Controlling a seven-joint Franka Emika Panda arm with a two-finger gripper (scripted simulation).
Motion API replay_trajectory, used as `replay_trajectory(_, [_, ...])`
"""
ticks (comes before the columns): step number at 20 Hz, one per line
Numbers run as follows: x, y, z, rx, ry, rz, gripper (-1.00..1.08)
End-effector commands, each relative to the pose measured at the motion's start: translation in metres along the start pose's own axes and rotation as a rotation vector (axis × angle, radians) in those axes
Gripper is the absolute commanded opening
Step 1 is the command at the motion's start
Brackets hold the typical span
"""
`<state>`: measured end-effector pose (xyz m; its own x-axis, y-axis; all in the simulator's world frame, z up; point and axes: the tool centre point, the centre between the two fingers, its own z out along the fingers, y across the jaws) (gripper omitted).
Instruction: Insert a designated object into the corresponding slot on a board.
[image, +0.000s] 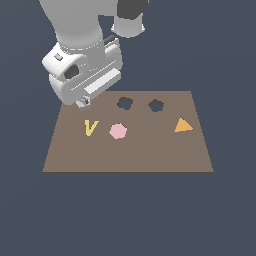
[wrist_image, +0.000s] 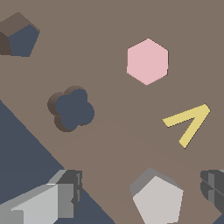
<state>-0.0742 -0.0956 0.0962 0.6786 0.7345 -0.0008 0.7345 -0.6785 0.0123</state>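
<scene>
The gripper (wrist_image: 142, 192) stands spread wide, its fingers (wrist_image: 65, 192) clear on either side of the grey pentagonal block (wrist_image: 158, 200) on the brown board (image: 150, 150). From the block, the pentagon slot (wrist_image: 21, 40) lies at about ten o'clock in the wrist view, well apart.

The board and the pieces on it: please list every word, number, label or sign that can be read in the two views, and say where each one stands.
None: no printed text shows in either view.
The board is plain brown.
The yellow piece looks like the letter "V", but that is its shape, not print.
The pink hexagon, orange triangle and grey block bear no marks.
The arm's housing shows no label.
</scene>
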Motion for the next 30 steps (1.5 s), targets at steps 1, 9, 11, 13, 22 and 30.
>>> replay_trajectory(1, [-0.01, 0.003, 0.008, 0.002, 0.001, -0.075, 1.0])
replay_trajectory(9, [-0.034, 0.016, 0.027, 0.007, 0.003, -0.268, 1.0])
replay_trajectory(11, [-0.038, 0.02, 0.031, 0.008, 0.004, -0.306, 1.0])
replay_trajectory(13, [-0.042, 0.023, 0.035, 0.009, 0.004, -0.34, 1.0])
replay_trajectory(22, [-0.052, 0.033, 0.046, 0.012, 0.004, -0.44, 1.0])
replay_trajectory(30, [-0.053, 0.035, 0.047, 0.012, 0.004, -0.453, 1.0])
